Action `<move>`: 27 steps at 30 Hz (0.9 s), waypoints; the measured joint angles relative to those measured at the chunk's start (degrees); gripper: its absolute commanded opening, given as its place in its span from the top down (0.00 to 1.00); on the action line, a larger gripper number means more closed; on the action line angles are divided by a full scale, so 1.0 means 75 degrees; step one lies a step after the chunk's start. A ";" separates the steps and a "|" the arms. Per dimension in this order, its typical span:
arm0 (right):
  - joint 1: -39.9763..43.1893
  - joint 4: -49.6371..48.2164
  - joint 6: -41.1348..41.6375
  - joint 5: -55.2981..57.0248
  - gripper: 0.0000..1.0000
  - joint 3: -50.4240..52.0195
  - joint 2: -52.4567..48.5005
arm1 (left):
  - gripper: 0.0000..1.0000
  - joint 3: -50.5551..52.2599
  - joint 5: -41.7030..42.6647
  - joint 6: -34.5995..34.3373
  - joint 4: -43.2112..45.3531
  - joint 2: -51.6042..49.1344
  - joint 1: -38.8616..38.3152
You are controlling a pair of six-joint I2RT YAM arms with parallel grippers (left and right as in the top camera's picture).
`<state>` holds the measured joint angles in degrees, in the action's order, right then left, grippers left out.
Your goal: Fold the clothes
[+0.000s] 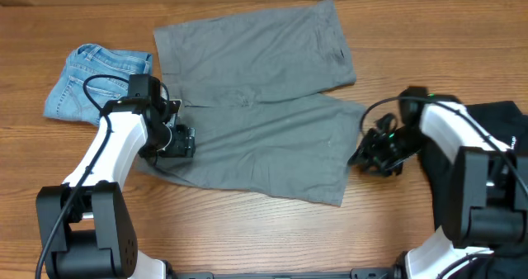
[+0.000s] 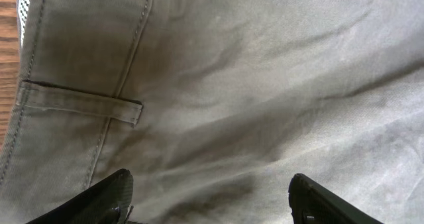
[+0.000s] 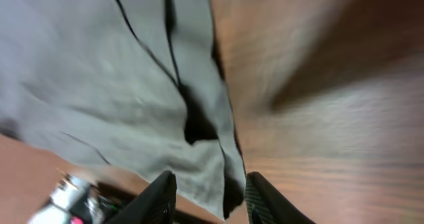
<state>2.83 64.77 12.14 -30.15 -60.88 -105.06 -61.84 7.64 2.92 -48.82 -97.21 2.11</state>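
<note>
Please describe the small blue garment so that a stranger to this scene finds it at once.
Grey shorts lie spread across the middle of the wooden table. Off their left end, beside the left arm, lie the denim shorts. They alone are light-blue denim, much smaller than the grey pair.

The front of the brown wooden table (image 1: 247, 234) gives you bare wood between the two arm bases, and there is more open wood at the far right corner. The plain grey cloth shorts (image 1: 264, 81) cover the middle. The small light-blue denim shorts (image 1: 91, 85) lie just beside their left edge, leaving almost no gap, and the left arm (image 1: 115, 143) crosses the wood below them. On the right, the lane between the grey hem and the black garment (image 1: 503, 118) is taken by the right arm (image 1: 462, 139).
</note>
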 measured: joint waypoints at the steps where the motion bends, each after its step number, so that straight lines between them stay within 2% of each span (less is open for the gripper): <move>1: -0.0189 -0.0026 -0.0026 0.0023 0.59 0.0169 0.0003 | 0.21 0.0000 0.0000 0.0000 0.0000 0.0000 0.0000; 5: -0.0866 -0.0388 0.0079 0.0111 0.59 0.0828 0.0006 | 0.19 0.0000 0.0000 0.0000 0.0006 0.0000 0.0000; 7: -0.1090 -0.0609 0.0216 0.0020 0.61 0.1081 0.0029 | 0.20 0.0003 0.0000 0.0000 0.0026 0.0000 0.0000; 8: -0.1163 -0.0676 0.0265 -0.0076 0.66 0.1174 0.0061 | 0.19 0.0003 0.0000 0.0000 0.0029 0.0000 0.0000; 9: -0.1241 -0.0784 0.0230 -0.0236 0.83 0.1265 0.0108 | 0.19 0.0003 0.0000 0.0000 0.0038 0.0000 0.0000; 10: -0.1276 -0.0883 0.0230 -0.0382 0.93 0.1323 0.0117 | 0.18 0.0003 0.0000 0.0000 0.0052 0.0000 0.0000; 12: -0.1332 -0.0828 0.0146 -0.0484 0.96 0.1358 0.0117 | 0.18 0.0003 0.0000 0.0000 0.0082 0.0000 0.0000; 15: -0.1323 -0.0370 0.0434 0.0201 0.96 0.1370 0.0187 | 0.18 0.0003 0.0000 0.0000 0.0087 0.0000 0.0000; 19: -0.1198 0.0122 0.1029 0.1530 0.76 0.1376 0.0673 | 0.18 0.0003 0.0000 0.0000 0.0117 0.0000 0.0000; 21: -0.1174 0.0236 0.1166 0.1868 0.70 0.1376 0.0912 | 0.18 0.0003 0.0000 0.0000 0.0119 0.0000 0.0000; 25: -0.1163 0.0280 0.1276 0.2276 0.69 0.1376 0.1201 | 0.13 0.0003 0.0000 -0.0003 0.0105 0.0000 0.0000; 27: -0.1087 0.0134 0.1323 0.2349 0.69 0.1376 0.1262 | 0.15 0.0006 0.0000 -0.0006 0.0032 0.0000 0.0000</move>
<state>-5.32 65.78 22.06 -12.53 -50.57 -95.59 -61.80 7.64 2.87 -48.58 -97.21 2.11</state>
